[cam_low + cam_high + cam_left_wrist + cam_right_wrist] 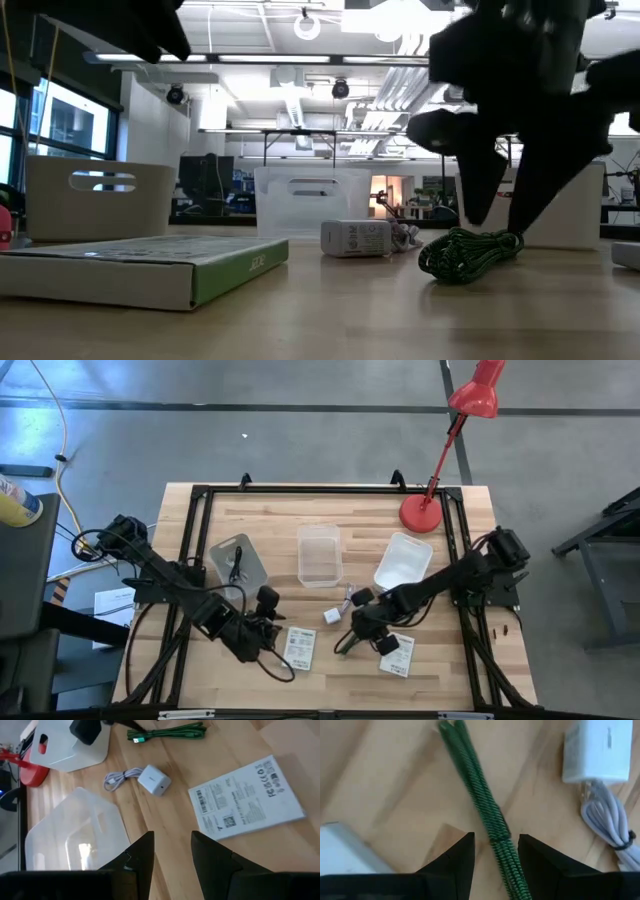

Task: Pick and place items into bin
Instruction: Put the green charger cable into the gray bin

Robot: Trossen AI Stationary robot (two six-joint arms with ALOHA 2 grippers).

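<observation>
- Green braided cable (485,815) lies on the desk (330,685) right between the right claw (495,855) fingers, partly open, not gripping yet
- white charger cube (154,780) with its coiled cord sits just beside it; flat packet (247,797) nearby
- left claw (172,855) hangs partly open above the clear bin (75,840)

Two dark jointed arms, each ending in blunt black fingers (455,865).

White packet (247,797): barcode, a block of fine print, CE-type compliance marks along one edge; wording too small to read. Box edge (262,263) in low view: short light lettering, illegible
</observation>
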